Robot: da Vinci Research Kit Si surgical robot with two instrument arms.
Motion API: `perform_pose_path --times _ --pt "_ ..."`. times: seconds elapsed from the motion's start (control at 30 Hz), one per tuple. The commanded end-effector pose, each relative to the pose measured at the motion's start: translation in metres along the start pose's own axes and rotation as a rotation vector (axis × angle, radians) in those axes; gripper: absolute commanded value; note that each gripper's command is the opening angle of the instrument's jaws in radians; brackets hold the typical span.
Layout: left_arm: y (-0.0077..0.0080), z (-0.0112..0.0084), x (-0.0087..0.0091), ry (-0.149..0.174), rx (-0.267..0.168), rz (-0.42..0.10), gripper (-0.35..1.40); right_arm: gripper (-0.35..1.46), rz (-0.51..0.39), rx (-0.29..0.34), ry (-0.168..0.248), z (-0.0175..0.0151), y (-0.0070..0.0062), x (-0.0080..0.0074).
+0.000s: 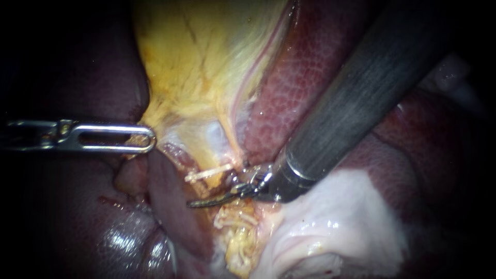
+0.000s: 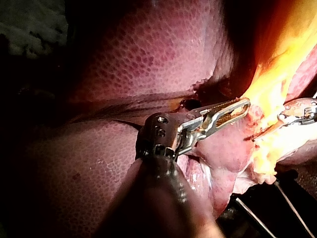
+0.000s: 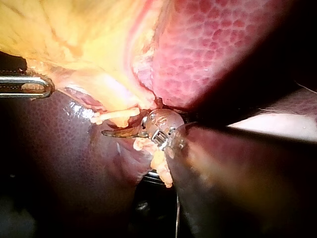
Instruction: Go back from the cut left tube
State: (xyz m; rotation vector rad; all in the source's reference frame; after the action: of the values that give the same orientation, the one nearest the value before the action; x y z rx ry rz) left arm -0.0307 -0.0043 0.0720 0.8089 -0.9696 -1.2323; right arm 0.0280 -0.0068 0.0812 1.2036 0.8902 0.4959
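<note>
**right instrument's blades sit just under the cut tube – the way out is up the shaft**

the right instrument (image 1: 199, 203) is the one that matters here. its thick shaft comes down from the upper right of the endoscope view, and its dark curved blades point toward the view's left. they lie together as one thin sliver with nothing between them. just above them, apart but only narrowly, is the cut tube (image 1: 206, 174), a short stub with a pale clip across it, its free end pointing down toward the blades. the right wrist view shows the same pairing: the stub (image 3: 116, 116) lies just beside the closed blades (image 3: 111, 133), at the foot of the yellow tissue (image 3: 84, 44).

the left instrument (image 1: 144, 138) is well apart from the stub, over at the left, and looks clamped on the edge of the yellow tissue – tissue shows through its slotted jaws. the left wrist view agrees, with the jaws (image 2: 240, 106) closed at the yellow edge.

so the right instrument is by far the nearer, and the judgement is simple. the blades lie across the tube's line, below its free end, so drawing back along the shaft, toward the upper right and past the liver (image 1: 310, 67), should take the blades away from the stub without sweeping across it. any lift toward the stub risks snagging it.
</note>
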Motion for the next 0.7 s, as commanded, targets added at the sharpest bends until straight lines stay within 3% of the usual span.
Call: perform_pose_path --times 0.03,0.2,0.23,0.3,0.33,0.4,0.7 --pt "0.0 0.0 0.0 0.0 0.0 0.0 -0.35 -0.35 0.0 0.002 -0.002 0.0 0.0 0.0" --pt "0.0 0.0 0.0 0.0 0.0 0.0 -0.35 -0.35 0.005 -0.006 0.005 -0.0001 -0.0001 -0.0001" --pt "0.0 0.0 0.0 0.0 0.0 0.0 -0.35 -0.1 -0.012 -0.01 0.009 -0.0001 -0.0002 -0.0001" --pt "0.0 0.0 0.0 0.0 0.0 0.0 -0.35 0.72 -0.035 -0.03 0.037 0.0 -0.0004 -0.0001" --pt "0.0 0.0 0.0 0.0 0.0 0.0 -0.35 0.96 -0.041 -0.036 0.05 0.0 -0.0004 -0.0001" --pt "0.0 0.0 0.0 0.0 0.0 0.0 -0.35 1.16 -0.063 -0.032 0.075 0.0001 -0.0005 0.0" --pt "0.0001 0.0 0.0 -0.002 0.002 0.0 -0.35 1.24 -0.076 -0.028 0.079 0.0002 -0.0011 -0.0002"
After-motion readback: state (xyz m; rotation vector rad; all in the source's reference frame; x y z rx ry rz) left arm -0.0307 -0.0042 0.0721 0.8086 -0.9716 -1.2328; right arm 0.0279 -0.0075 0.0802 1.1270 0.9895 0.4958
